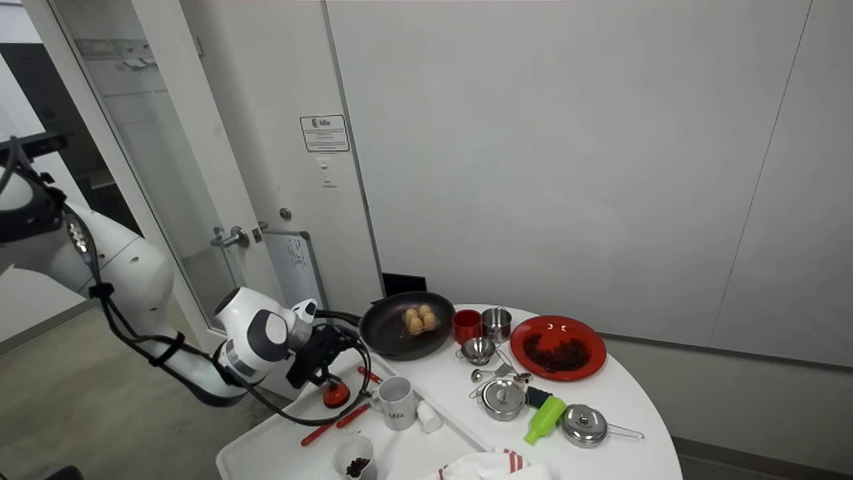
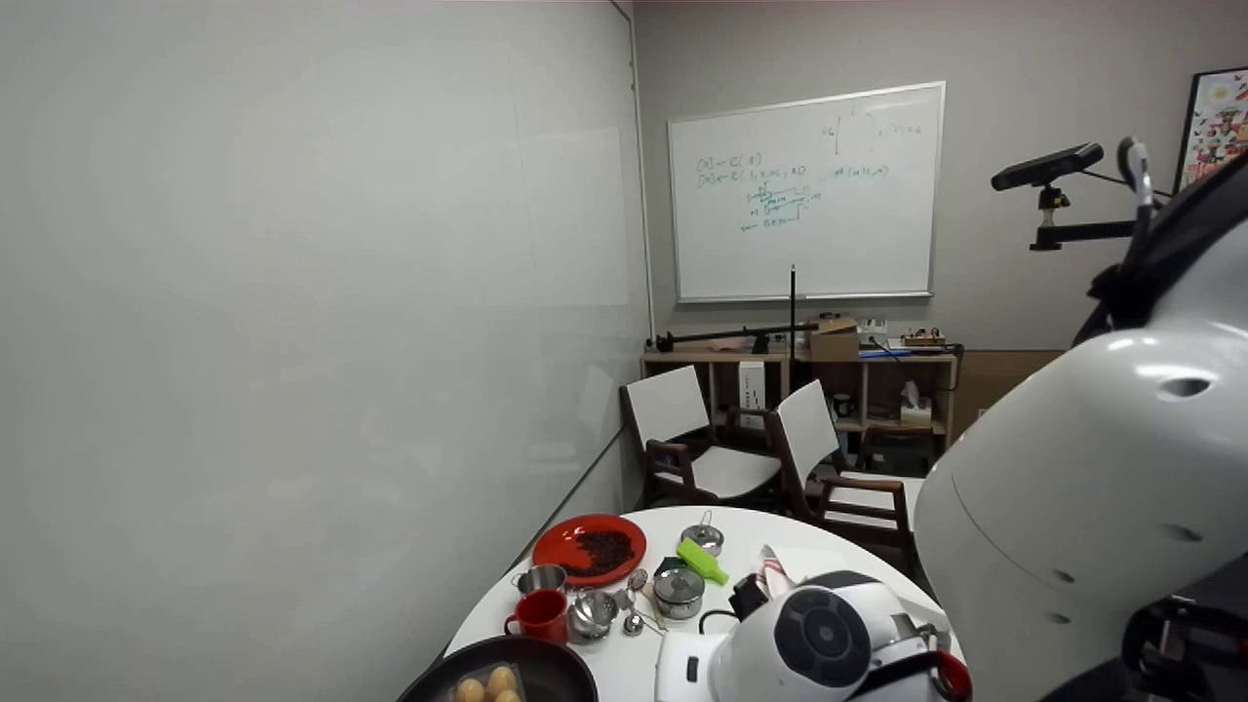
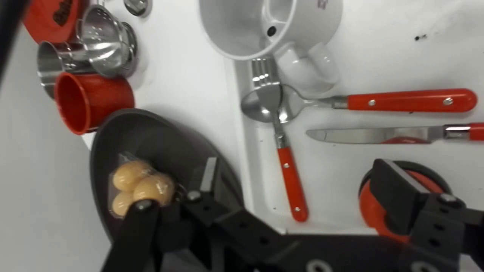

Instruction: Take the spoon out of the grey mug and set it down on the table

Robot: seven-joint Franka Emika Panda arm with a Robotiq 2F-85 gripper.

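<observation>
The grey mug [image 1: 398, 403] stands upright on a white tray [image 1: 266, 447] on the round white table [image 1: 640, 400]. In the wrist view the mug [image 3: 315, 26] is cut off by the top edge. A pale shape with a dark hole [image 3: 271, 31] shows inside it; I cannot tell if it is a spoon. A red-handled metal spoon [image 3: 397, 101] lies on the tray beside the mug, its bowl under a fork [image 3: 289, 177]. My gripper [image 3: 302, 181] is open and empty, fingers wide apart above the tray. In an exterior view the gripper [image 1: 323, 373] is left of the mug.
A knife [image 3: 374, 135] and a red round object [image 3: 366, 211] lie near my right finger. The black pan [image 3: 159, 132] with eggs is below my left finger. A red cup [image 3: 98, 100], metal bowls [image 3: 107, 45], a red plate [image 1: 560, 327] and a towel [image 1: 480, 467] stand around.
</observation>
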